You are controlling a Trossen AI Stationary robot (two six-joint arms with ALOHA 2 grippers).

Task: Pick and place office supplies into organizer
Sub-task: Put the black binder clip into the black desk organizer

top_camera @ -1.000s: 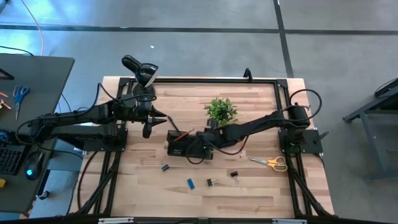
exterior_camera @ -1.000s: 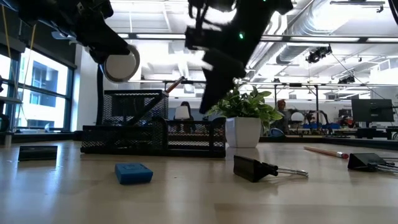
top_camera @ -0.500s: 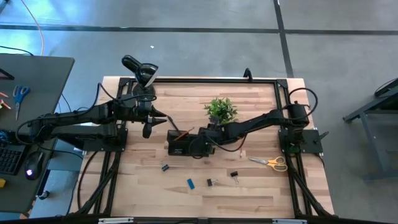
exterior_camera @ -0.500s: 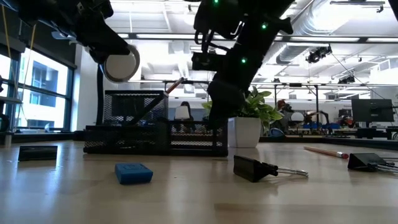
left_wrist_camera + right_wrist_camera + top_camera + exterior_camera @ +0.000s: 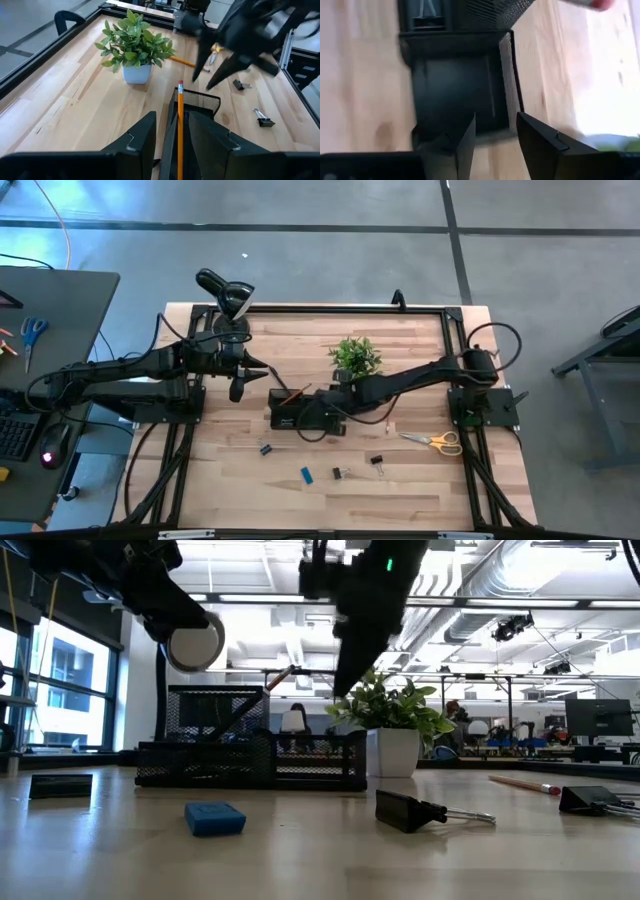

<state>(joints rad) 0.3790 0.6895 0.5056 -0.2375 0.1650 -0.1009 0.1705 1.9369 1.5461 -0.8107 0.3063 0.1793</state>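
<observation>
Both tools parted: right tool empty above the black mesh organizer mid-surface, left tool waiting near the left edge. Loose toward the front edge from the right tool: blue eraser, binder clips. Yellow-handled scissors lying crosswise at front right, nearest the right arm.

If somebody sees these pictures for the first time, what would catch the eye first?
The black mesh organizer in the middle of the table draws the eye, with the right tool hanging just above it, its fingers apart and holding nothing. One orange pencil already stands in the organizer's tall cup. Behind it is a green potted plant, and nearer the front edge lie a blue eraser, binder clips and yellow-handled scissors.
</observation>
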